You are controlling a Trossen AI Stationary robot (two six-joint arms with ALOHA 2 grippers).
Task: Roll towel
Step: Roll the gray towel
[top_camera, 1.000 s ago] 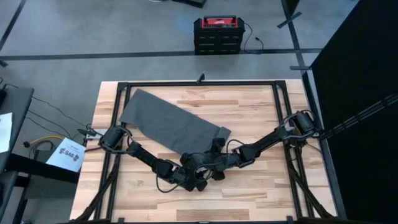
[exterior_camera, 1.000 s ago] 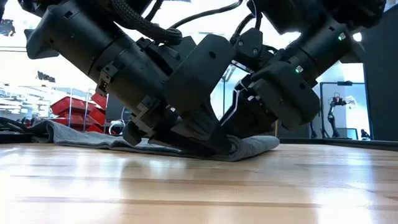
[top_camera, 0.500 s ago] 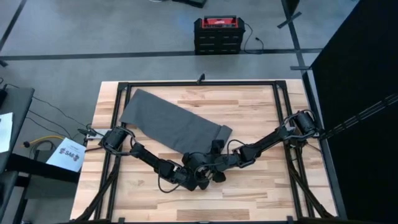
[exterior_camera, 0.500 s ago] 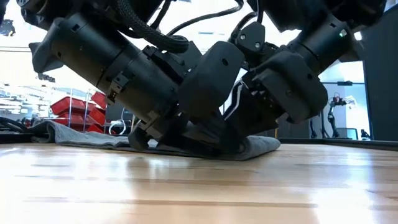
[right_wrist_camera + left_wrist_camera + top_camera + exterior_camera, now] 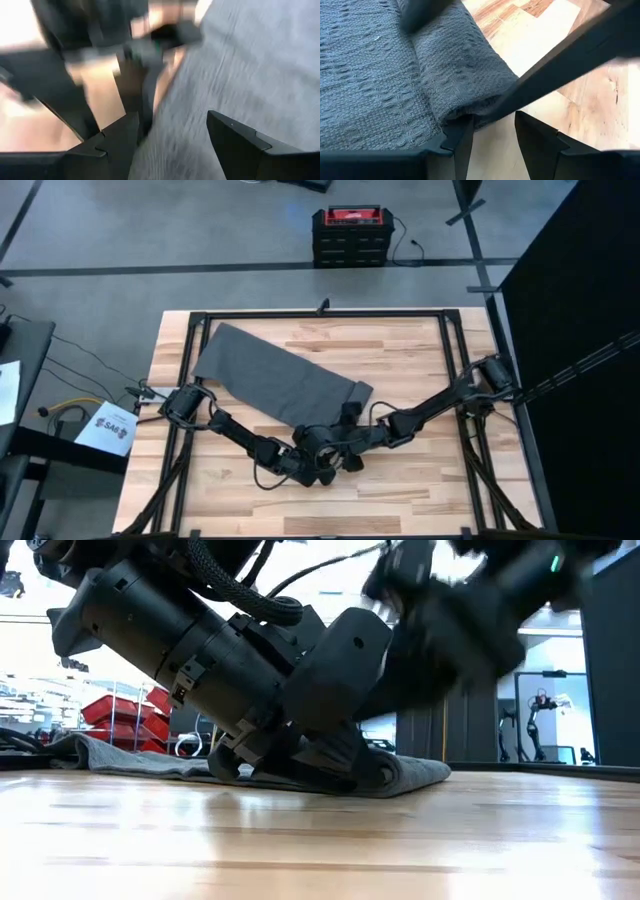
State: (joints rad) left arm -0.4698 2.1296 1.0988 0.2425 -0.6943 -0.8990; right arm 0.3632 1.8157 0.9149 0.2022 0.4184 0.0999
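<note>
The dark grey towel (image 5: 275, 380) lies slantwise on the wooden table from the far left toward the middle. Its near right end (image 5: 455, 65) is turned over into a short thick roll. My left gripper (image 5: 492, 132) is open and low at that end, one finger at the roll's edge and the other over bare wood. My right gripper (image 5: 172, 135) is open just beside it, above the towel (image 5: 250, 65). That view is blurred, and I cannot tell whether it touches the cloth. In the low view the left gripper (image 5: 320, 760) slants down to the towel's end (image 5: 415, 772). My left gripper touches the rolled end at its near edge (image 5: 451, 119) with the tip of one finger (image 5: 462, 131). It comes in slanting low from the table's near left. Its other finger (image 5: 535, 142) stands over bare wood. The roll rests on the table.
A black frame (image 5: 320, 314) runs around the tabletop. Bare wood (image 5: 420, 350) lies right of and beyond the towel, and more along the near edge (image 5: 320, 840). Both arms cross close together near the table's middle.
My left gripper has tipped lower onto the towel's rolled end and then stayed there. My right gripper has risen off the towel's end in the last half second and shows blurred. The towel has kept its place.
</note>
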